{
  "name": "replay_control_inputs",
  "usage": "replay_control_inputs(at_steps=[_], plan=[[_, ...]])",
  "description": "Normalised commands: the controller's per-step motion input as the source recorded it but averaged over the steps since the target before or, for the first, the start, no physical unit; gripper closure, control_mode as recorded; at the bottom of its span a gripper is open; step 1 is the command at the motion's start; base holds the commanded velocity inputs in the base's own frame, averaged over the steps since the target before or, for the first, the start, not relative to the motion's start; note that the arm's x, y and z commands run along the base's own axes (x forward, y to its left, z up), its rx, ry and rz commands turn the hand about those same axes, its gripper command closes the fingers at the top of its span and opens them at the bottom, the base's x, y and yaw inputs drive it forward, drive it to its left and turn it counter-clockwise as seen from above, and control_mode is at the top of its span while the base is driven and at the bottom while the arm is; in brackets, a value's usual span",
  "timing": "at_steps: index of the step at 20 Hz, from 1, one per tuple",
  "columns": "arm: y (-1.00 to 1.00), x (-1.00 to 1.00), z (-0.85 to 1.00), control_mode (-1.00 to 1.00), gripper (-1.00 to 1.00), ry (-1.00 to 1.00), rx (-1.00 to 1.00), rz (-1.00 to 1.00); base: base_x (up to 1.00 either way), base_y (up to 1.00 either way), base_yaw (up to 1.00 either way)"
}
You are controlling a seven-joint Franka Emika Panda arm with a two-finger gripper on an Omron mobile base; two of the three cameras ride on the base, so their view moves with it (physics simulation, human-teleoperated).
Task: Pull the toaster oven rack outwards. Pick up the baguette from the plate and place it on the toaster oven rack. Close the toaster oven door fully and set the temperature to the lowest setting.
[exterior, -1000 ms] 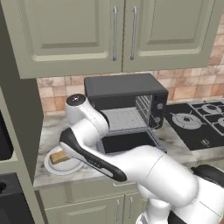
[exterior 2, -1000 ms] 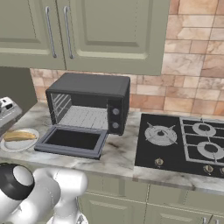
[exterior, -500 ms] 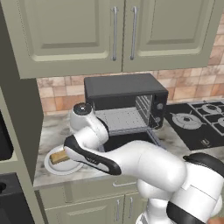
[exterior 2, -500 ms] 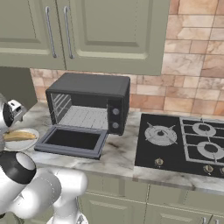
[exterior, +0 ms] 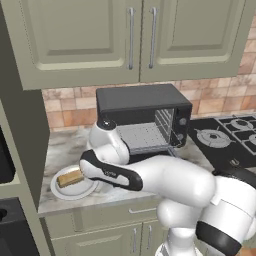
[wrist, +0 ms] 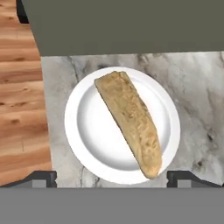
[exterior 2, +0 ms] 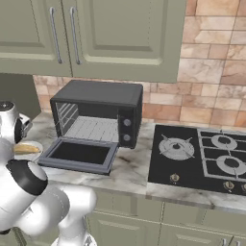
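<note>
No writing, label, brand, number or sign can be read anywhere. The toaster oven point(exterior 2: 97, 114) shows plain round knobs on its control strip with no legible marks, and the plate point(wrist: 87, 131) beside it is blank white.

the toaster oven point(exterior 2: 98, 113), a dark grey box, sits on the counter with its door point(exterior 2: 79, 154) dropped flat and open. the wire rack point(exterior 2: 93, 129) lies inside, perhaps drawn slightly forward. left of the oven, the golden baguette point(wrist: 130, 120) lies slantwise across the round white plate point(wrist: 92, 144).
</note>
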Motion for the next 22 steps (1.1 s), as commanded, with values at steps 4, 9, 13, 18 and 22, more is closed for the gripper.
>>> replay_control_inputs(at_steps=[4,9,13,18,22], plan=[[0.25,0.21,-0.01,-1.00,-1.00,0.20,-0.08,0.01,0.00,0.00,0.00],[0.27,0.04,0.01,-1.00,-1.00,0.15,-0.09,0.00,0.00,0.00,0.00],[0.13,0.21,0.00,-1.00,-1.00,0.04,-0.15,0.00,0.00,0.00,0.00],[0.00,0.19,-0.21,-1.00,-1.00,0.00,-0.07,0.00,0.00,0.00,0.00],[0.00,0.28,-0.18,-1.00,-1.00,0.00,-0.02,0.00,0.00,0.00,0.00]])
